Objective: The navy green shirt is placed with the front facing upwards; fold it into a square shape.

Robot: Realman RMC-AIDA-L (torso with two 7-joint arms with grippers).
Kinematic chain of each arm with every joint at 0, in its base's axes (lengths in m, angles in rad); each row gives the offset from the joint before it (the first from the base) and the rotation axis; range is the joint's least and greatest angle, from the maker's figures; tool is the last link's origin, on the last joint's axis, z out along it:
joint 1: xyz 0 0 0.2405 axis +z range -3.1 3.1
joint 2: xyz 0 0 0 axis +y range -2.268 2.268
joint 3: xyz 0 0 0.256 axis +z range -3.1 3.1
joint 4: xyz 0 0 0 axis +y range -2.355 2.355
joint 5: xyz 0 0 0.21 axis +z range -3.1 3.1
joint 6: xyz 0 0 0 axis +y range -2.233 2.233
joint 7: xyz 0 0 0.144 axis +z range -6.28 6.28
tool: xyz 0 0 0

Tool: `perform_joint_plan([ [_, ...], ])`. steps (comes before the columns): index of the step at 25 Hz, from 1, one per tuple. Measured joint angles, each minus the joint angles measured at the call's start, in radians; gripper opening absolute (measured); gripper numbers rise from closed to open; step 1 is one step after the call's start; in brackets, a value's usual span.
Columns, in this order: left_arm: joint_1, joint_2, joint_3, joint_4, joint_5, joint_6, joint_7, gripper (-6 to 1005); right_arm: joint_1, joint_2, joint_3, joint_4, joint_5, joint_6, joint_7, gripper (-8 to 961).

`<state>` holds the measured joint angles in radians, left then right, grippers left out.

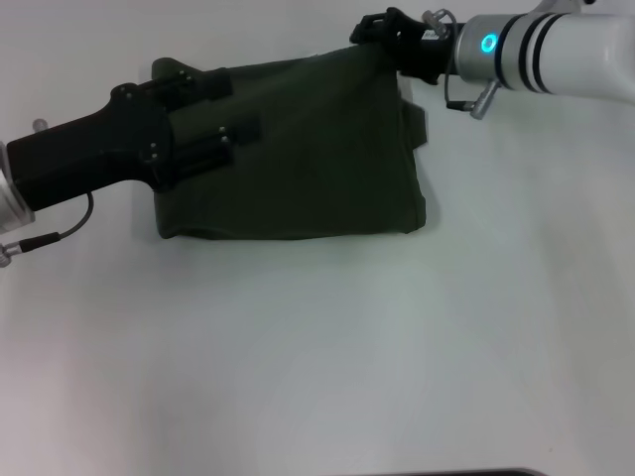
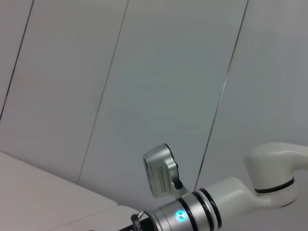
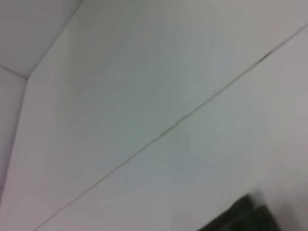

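The navy green shirt point(image 1: 308, 159) lies folded into a rough rectangle on the white table point(image 1: 327, 357) at the far middle in the head view. Its lettering and neck label are hidden. My left gripper point(image 1: 190, 81) is at the shirt's far left corner, fingers open above the cloth. My right gripper point(image 1: 379, 32) is at the far right corner, fingers part open there. The far edge runs fairly straight between the two grippers. A dark scrap of the shirt point(image 3: 245, 217) shows in the right wrist view.
The left wrist view shows my right arm point(image 2: 202, 211) against grey wall panels. The right wrist view shows mostly pale wall panels. A cable point(image 1: 60, 233) hangs from my left wrist near the table's left side.
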<state>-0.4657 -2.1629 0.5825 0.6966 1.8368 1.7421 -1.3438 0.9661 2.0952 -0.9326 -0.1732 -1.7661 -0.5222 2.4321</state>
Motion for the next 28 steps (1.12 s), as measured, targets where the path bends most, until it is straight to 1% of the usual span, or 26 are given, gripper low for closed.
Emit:
perform_joint_plan([
  [3, -0.002, 0.0, -0.001, 0.0, 0.0, 0.001, -0.002, 708, -0.015, -0.005, -0.001, -0.03, -0.001, 0.016, -0.012, 534],
  [5, -0.002, 0.0, -0.001, 0.0, 0.0, 0.002, -0.003, 708, -0.035, -0.01, -0.012, -0.073, -0.008, 0.008, -0.014, 534],
  [8, 0.003, 0.0, -0.002, 0.002, 0.0, 0.007, -0.008, 708, -0.06, -0.028, -0.027, -0.132, -0.018, -0.05, -0.008, 534],
  [11, 0.007, 0.0, -0.003, 0.004, -0.001, 0.015, -0.009, 707, -0.073, -0.054, -0.031, -0.153, -0.019, -0.228, 0.005, 535],
  [13, 0.009, 0.0, -0.003, 0.005, -0.006, 0.02, -0.01, 706, -0.074, -0.057, -0.043, -0.153, -0.021, -0.329, 0.036, 535],
  [14, 0.009, 0.0, -0.003, 0.005, -0.008, 0.022, -0.01, 706, -0.074, -0.054, -0.053, -0.151, -0.023, -0.368, 0.054, 535],
  [16, 0.009, 0.0, -0.003, 0.005, -0.012, 0.024, -0.011, 707, -0.068, -0.031, -0.079, -0.148, -0.025, -0.401, 0.079, 534],
  [19, 0.008, 0.0, -0.003, 0.005, -0.012, 0.024, -0.011, 707, -0.041, -0.001, -0.133, -0.132, -0.023, -0.372, 0.093, 534],
  [20, 0.006, 0.0, -0.003, 0.005, -0.013, 0.025, -0.011, 707, -0.025, 0.004, -0.146, -0.113, -0.021, -0.347, 0.094, 534],
  [24, 0.0, 0.0, 0.0, 0.001, -0.013, 0.025, -0.013, 708, 0.026, 0.012, -0.167, -0.035, -0.017, -0.226, 0.079, 534],
  [26, -0.002, -0.001, 0.0, 0.0, -0.013, 0.025, -0.013, 707, 0.027, 0.01, -0.18, -0.032, -0.019, -0.183, 0.076, 534],
  [28, -0.002, -0.001, -0.002, 0.0, -0.013, 0.025, -0.014, 707, 0.018, 0.004, -0.191, -0.042, -0.021, -0.157, 0.077, 534],
])
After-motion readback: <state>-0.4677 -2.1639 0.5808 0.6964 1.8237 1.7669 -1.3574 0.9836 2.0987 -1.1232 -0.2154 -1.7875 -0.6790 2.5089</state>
